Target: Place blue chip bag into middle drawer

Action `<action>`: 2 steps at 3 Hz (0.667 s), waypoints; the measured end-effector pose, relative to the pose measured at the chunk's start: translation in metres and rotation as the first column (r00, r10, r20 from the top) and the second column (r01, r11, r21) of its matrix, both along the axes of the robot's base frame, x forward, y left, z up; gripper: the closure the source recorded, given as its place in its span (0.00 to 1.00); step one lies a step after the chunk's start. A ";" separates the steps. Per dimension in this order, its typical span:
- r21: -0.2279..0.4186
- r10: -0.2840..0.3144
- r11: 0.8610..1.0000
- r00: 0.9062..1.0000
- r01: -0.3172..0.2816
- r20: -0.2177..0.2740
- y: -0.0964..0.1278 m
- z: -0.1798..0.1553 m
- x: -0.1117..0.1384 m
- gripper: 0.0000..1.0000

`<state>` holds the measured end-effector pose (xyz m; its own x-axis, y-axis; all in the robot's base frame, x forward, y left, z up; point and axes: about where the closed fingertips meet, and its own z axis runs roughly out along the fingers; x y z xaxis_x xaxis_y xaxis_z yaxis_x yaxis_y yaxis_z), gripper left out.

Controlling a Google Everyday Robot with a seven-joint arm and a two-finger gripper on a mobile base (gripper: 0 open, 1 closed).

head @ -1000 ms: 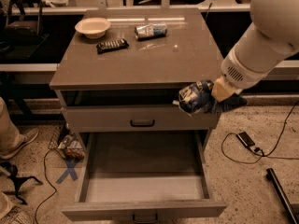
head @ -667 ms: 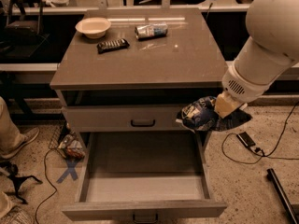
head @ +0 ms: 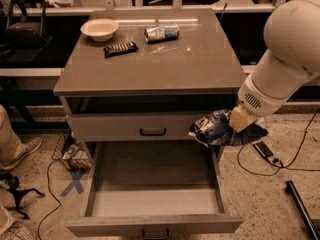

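Note:
The blue chip bag (head: 216, 129) is a crinkly dark blue foil bag with white lettering, held in the air at the right front corner of the cabinet. My gripper (head: 231, 126) is shut on it, under the big white arm (head: 285, 59), just above the right rear rim of the middle drawer. The middle drawer (head: 155, 224) is pulled fully out, with a pale grey floor (head: 152, 184) showing nothing in it. The closed grey drawer front (head: 130, 126) sits above it.
On the cabinet top (head: 150, 64) are a white bowl (head: 99, 28), a dark snack bar (head: 120, 48) and a silver-blue can (head: 161, 32). Cables (head: 265, 151) lie on the floor to the right; a person's shoe (head: 22, 151) is at the left.
The arm has carried the bag downward and a little toward the drawer, from beside the upper drawer front to just above the open drawer's right rim.

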<state>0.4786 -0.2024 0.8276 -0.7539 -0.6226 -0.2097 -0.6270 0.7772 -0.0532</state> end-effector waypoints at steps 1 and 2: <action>0.061 -0.010 0.998 0.999 0.013 -0.048 -0.001 -0.050 -0.004 1.00; 0.126 0.001 0.992 0.995 0.011 -0.100 0.011 -0.112 -0.004 1.00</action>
